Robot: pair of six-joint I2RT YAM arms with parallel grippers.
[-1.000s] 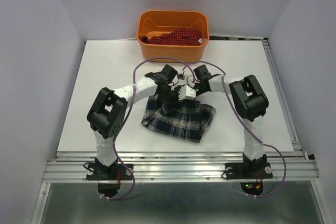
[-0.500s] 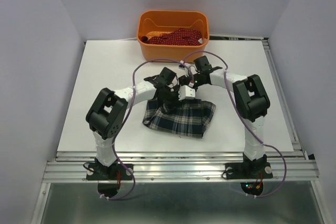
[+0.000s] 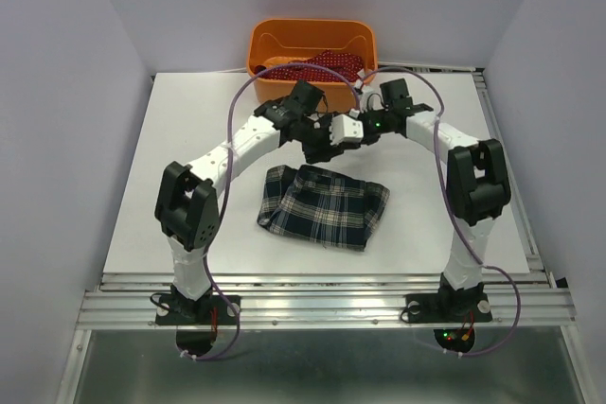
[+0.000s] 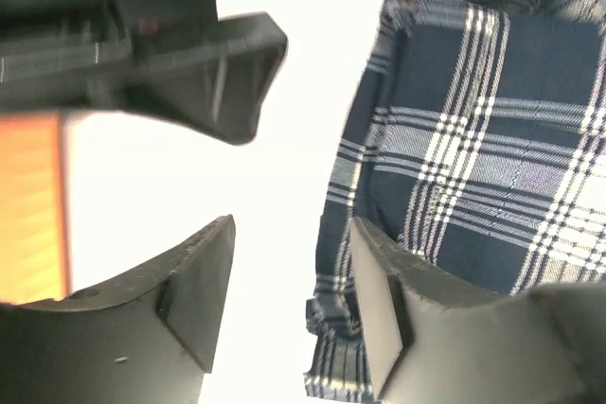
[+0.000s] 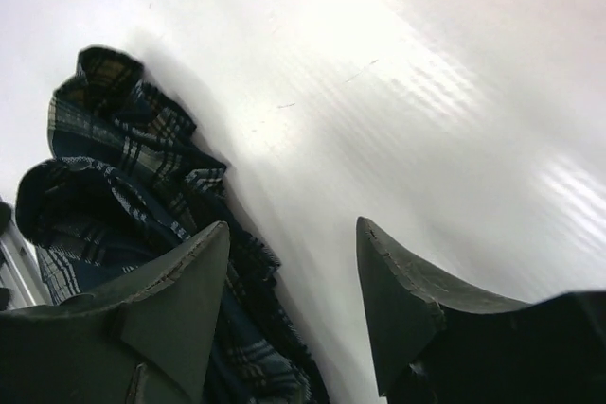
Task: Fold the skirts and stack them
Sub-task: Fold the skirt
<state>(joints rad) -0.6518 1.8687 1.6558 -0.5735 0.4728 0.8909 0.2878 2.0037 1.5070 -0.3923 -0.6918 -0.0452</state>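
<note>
left arm [image 3: 237, 149] and right arm [image 3: 443, 131] both stretch forward with elbows out, and bend inward so the wrists almost meet. left gripper [image 4: 289, 300] is spread wide, nothing between its fingers [image 4: 194, 290]. right gripper [image 5: 289, 295] is likewise spread and empty.

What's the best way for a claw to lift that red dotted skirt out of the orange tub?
Pinch a raised fold near the middle of the red dotted skirt, coming straight down from above. It lies crumpled inside the orange tub, whose walls block any approach from the side, and the bunched cloth offers ridges that two fingers can probably close on.
</note>
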